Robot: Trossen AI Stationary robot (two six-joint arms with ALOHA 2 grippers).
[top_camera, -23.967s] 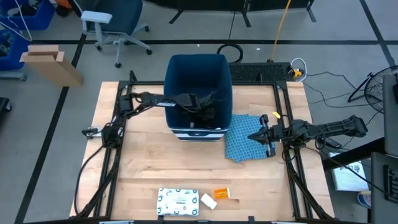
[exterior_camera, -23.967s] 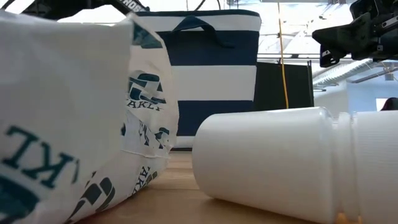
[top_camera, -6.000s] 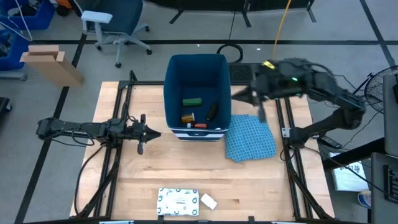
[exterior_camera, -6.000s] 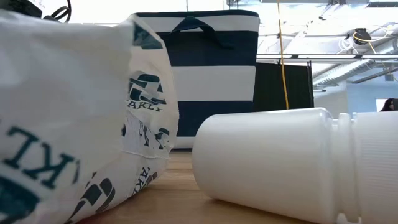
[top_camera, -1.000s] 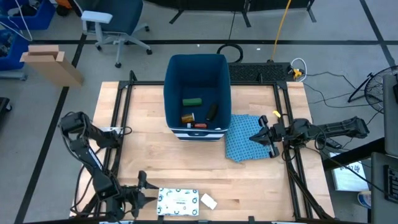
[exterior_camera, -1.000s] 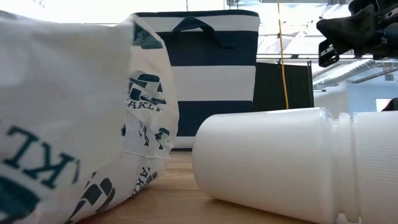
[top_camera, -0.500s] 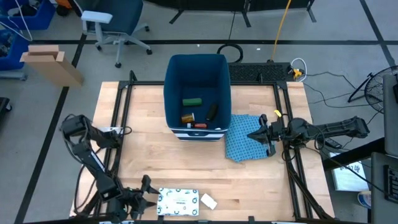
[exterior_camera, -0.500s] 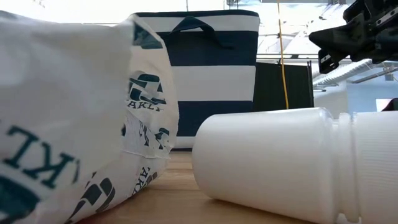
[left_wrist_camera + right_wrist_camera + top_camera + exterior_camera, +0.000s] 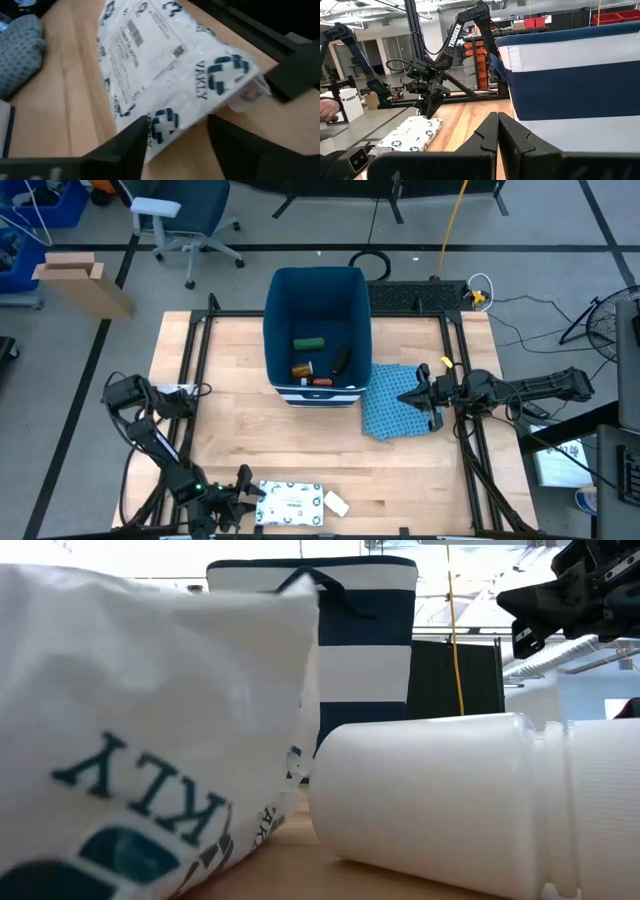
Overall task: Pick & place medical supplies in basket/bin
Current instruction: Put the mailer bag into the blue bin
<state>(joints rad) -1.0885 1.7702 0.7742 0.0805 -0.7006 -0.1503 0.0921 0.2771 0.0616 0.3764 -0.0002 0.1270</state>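
**A:** At the near edge of the table, the left gripper (image 9: 243, 498) stands with its fingers (image 9: 125, 145) apart at the end of the white packet (image 9: 290, 504), one finger on either side of the packet's corner. It has not closed on anything yet. The packet looks soft and baggy, so I would push the fingers a little further along before closing, taking a good fold of the wrapper and not just the corner, then lift slowly so it does not slide out.

**B:** And what lies past the packet?

**A:** Just beyond its far end, touching or nearly so, is the small white bottle (image 9: 336, 504) on its side. It could roll if the packet drags across it, so lifting straight up seems wiser. The blue bin (image 9: 318, 285) stands well away from that gripper, across the table, with a green box (image 9: 309, 344), an orange bottle (image 9: 301, 369) and a red-and-white tube (image 9: 320, 381) already inside.

**B:** The other arm?

**A:** The right gripper (image 9: 418, 396) waits with its fingers together over the blue cloth (image 9: 400, 412), beside the bin.

**B:** Any writing?

**A:** The packet carries dark teal print; in the low view I can read only the letters "KLY" (image 9: 165, 802), part of a longer word. In the right wrist view, the left arm reads "TROSSEN" (image 9: 453, 36).
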